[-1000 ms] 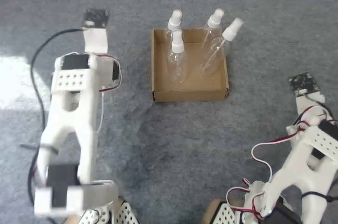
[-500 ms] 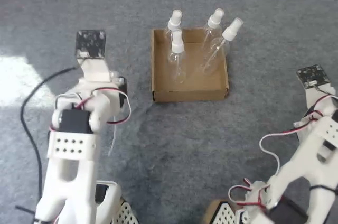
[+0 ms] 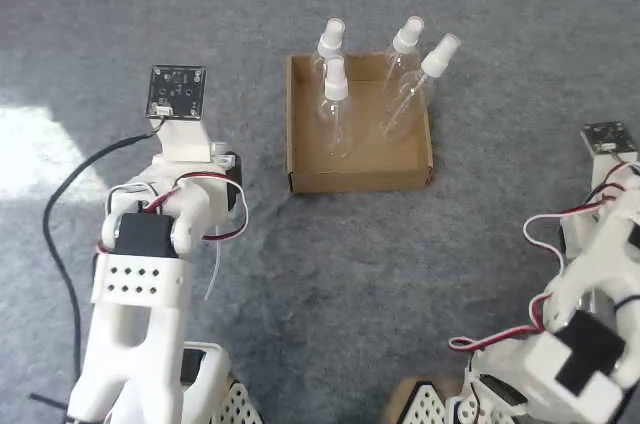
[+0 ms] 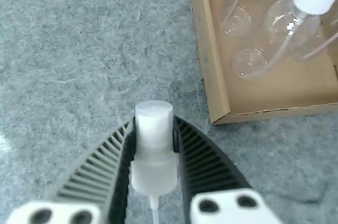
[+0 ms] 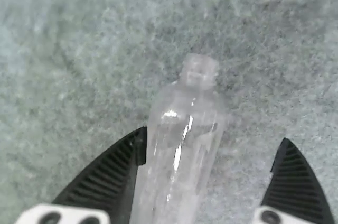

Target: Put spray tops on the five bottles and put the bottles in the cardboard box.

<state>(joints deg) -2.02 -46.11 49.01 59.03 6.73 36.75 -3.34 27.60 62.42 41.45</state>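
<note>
Spray top (image 4: 153, 139) sits clamped in our left gripper (image 4: 153, 123) near the cardboard box (image 4: 211, 76); farther from it, our right gripper (image 5: 212, 138) gapes around the capless bottle (image 5: 182, 145), seemingly ungripped, neck pointing away.

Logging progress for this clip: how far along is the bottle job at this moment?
Done: four capped bottles sit in the cardboard box. In hand: the left gripper has its jaws shut on a spray top; the right gripper has open jaws around the uncapped fifth bottle. Left: fit that top and box the bottle.
</note>
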